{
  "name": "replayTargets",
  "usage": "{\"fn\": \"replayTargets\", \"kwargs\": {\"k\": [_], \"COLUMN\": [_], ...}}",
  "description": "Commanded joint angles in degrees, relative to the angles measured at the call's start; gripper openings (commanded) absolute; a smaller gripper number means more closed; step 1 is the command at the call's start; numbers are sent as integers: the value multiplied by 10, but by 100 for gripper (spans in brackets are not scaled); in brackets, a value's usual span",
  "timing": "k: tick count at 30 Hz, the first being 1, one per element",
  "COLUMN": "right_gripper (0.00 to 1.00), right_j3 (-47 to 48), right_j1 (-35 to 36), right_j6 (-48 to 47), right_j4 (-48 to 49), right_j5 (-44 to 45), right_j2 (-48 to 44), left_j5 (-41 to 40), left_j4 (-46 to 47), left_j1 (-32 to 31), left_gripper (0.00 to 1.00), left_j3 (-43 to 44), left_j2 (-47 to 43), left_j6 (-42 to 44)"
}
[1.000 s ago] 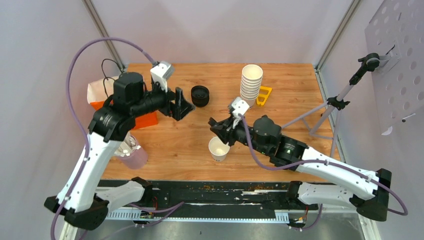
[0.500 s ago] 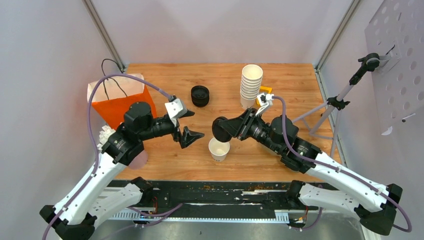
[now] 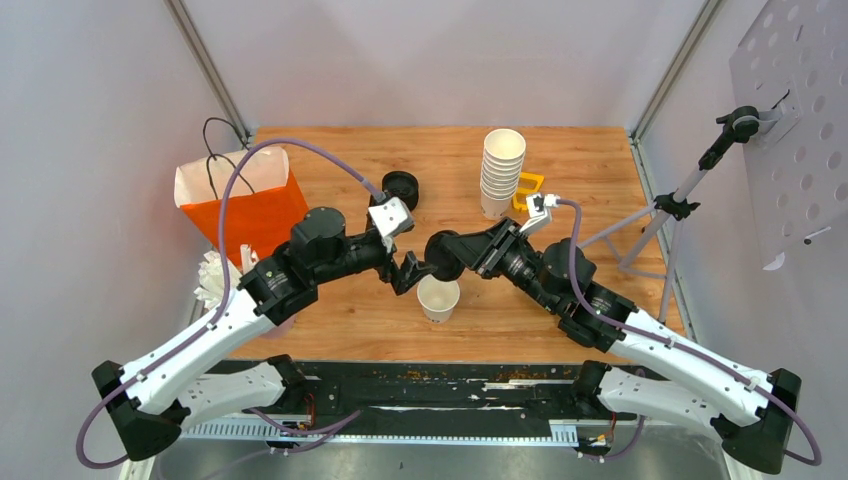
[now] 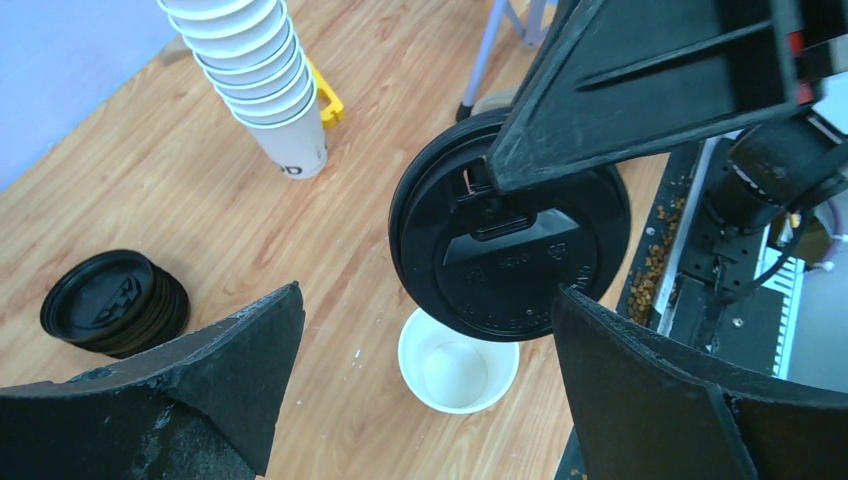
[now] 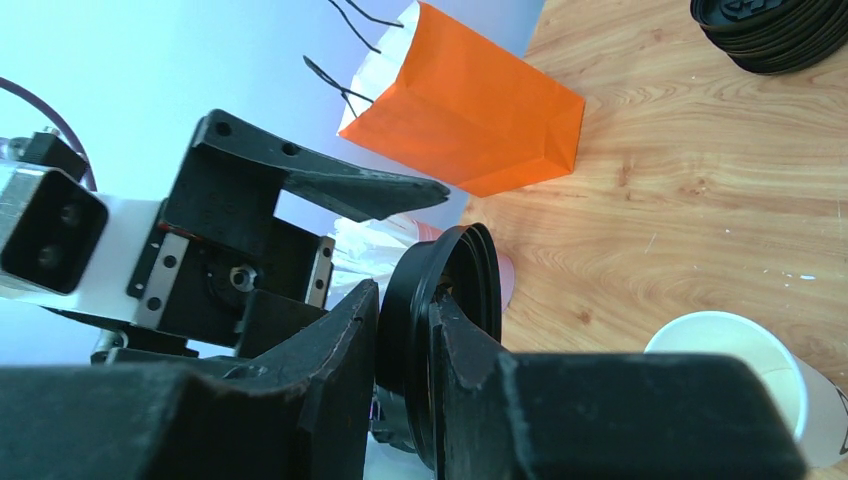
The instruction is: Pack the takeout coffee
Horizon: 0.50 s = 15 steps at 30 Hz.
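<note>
One black lid [image 4: 510, 260] sits clamped in the jaws of my right gripper [image 5: 402, 342], over the open cup [image 3: 438, 297]; left gripper [image 3: 408, 272] jaws apart. Next, I think it needs levelling onto the rim.

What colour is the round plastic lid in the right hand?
Black: the round plastic lid shows clearest in the left wrist view.

One lidless cup [image 3: 438, 297], one black lid [image 4: 510, 262], one lid stack [image 3: 400, 190], one cup stack [image 3: 502, 170], one orange bag [image 3: 250, 213].
</note>
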Motion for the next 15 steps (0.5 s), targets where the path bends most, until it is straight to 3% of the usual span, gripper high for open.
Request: {"fn": "replayTargets", "kwargs": {"k": [1,15], "right_gripper": [25,25], "right_j3": [-2,-10], "right_j1": [-1,-1], "right_j6": [21,18], "right_j4": [37,40], "right_j5": [22,33], "right_j2": [-9,-9], "left_j5": [-63,11], "left_j4": [20,71], "left_j1": [-17,-27], "left_gripper": [100,100], "left_j3": [10,-1], "left_j2": [13,33], "left_j6": [-10,-15]}}
